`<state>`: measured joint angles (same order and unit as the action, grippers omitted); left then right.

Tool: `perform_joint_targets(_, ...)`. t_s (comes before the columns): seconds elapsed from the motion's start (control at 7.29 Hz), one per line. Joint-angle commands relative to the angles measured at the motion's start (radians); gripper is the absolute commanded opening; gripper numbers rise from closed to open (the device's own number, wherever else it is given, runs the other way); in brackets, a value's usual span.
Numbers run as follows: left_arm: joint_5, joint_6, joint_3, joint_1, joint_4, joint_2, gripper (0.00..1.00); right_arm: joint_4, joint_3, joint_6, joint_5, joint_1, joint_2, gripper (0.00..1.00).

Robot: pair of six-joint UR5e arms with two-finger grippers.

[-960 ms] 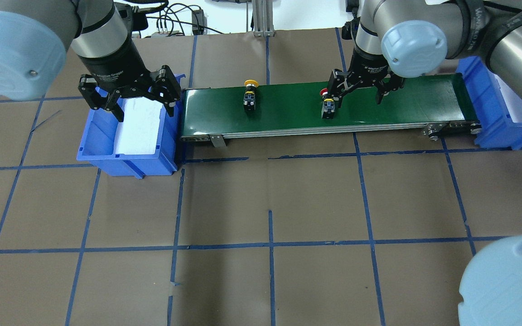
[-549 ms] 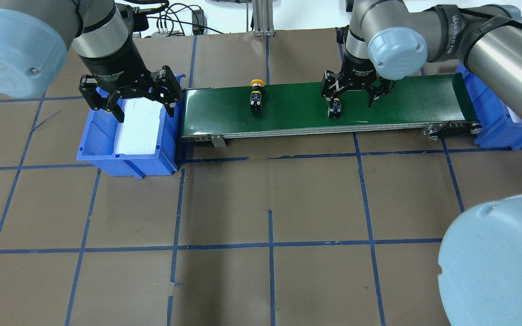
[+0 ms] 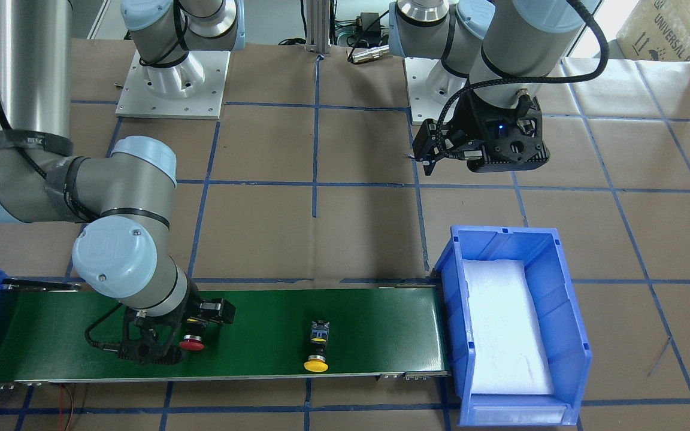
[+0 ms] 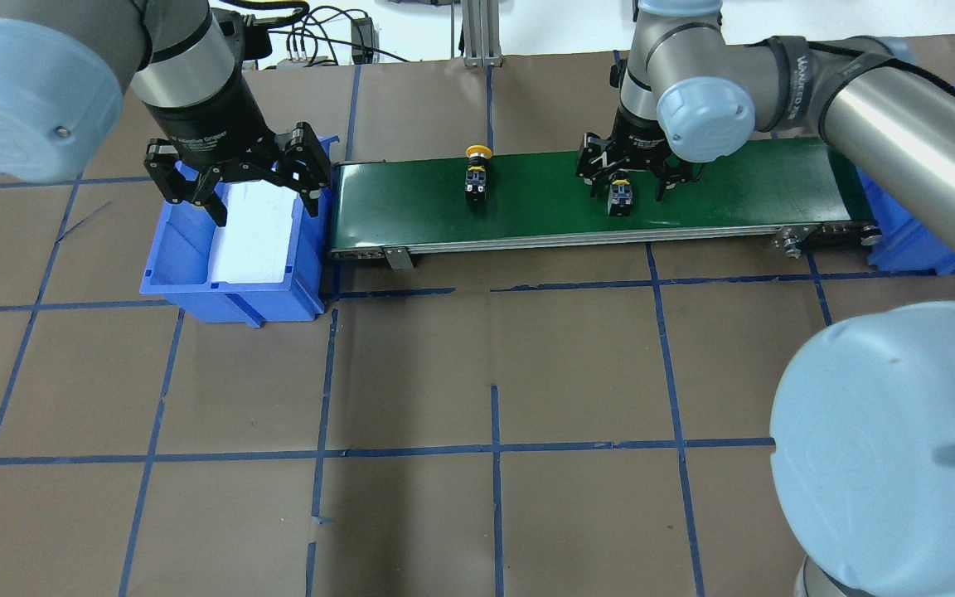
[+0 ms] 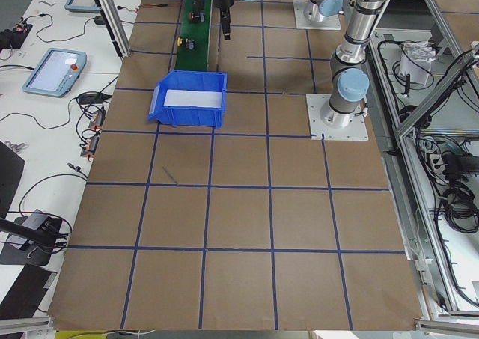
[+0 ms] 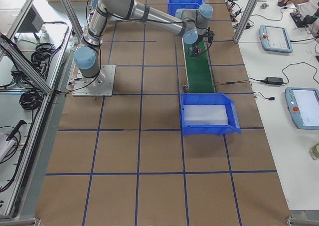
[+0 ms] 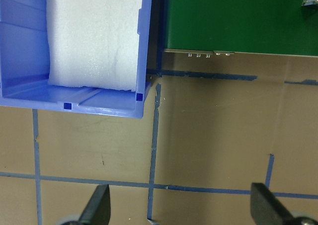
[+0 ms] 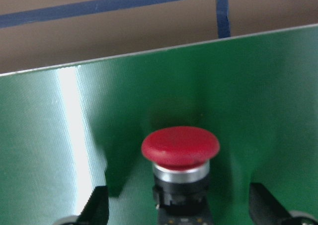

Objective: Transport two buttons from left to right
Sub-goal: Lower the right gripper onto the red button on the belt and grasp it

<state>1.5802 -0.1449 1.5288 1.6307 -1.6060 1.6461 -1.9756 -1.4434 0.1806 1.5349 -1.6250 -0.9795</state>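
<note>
The red-capped button (image 4: 620, 199) lies on the green conveyor belt (image 4: 544, 211), right of its middle. My right gripper (image 4: 625, 184) is open and straddles it, one finger on each side, not touching. The right wrist view shows the red cap (image 8: 180, 146) between the fingertips (image 8: 97, 210). The front view shows the cap (image 3: 191, 343) beside the gripper. The yellow-capped button (image 4: 477, 178) lies on the belt further left, but further right in the front view (image 3: 316, 350). My left gripper (image 4: 264, 199) is open and empty above the table beside the left blue bin (image 4: 233, 290).
The left bin holds a white foam pad (image 4: 254, 228); its wall (image 7: 144, 46) shows in the left wrist view. A second blue bin (image 4: 900, 240) stands at the belt's right end. Brown paper with blue tape lines covers the table (image 4: 494, 373).
My right gripper has moved left along the belt and come down around the red button. Both buttons have drifted slightly right on the belt. My left arm has not moved.
</note>
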Motion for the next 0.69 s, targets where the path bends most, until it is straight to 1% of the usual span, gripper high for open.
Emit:
perform_joint_targets(0.0,0.0,0.001,0.002,0.0,-0.002,-0.003,1.0,0.043,0.015,-0.004,-0.022,0.007,0.009,0.42)
perform_joint_targets(0.14,0.0,0.002,0.004,0.0,0.0,-0.003,1.0,0.102,0.03,-0.004,-0.044,0.008,-0.002,0.36)
perform_joint_targets(0.27,0.0,0.002,0.004,0.0,0.0,-0.003,1.0,0.154,0.058,-0.007,-0.033,0.01,-0.028,0.3)
perform_joint_targets(0.41,0.0,0.002,0.004,0.0,0.0,-0.003,1.0,0.182,0.061,-0.044,-0.032,0.014,-0.04,0.13)
perform_joint_targets(0.55,0.001,0.005,0.004,0.0,-0.002,-0.003,1.0,0.173,0.063,-0.09,-0.016,0.02,-0.042,0.05)
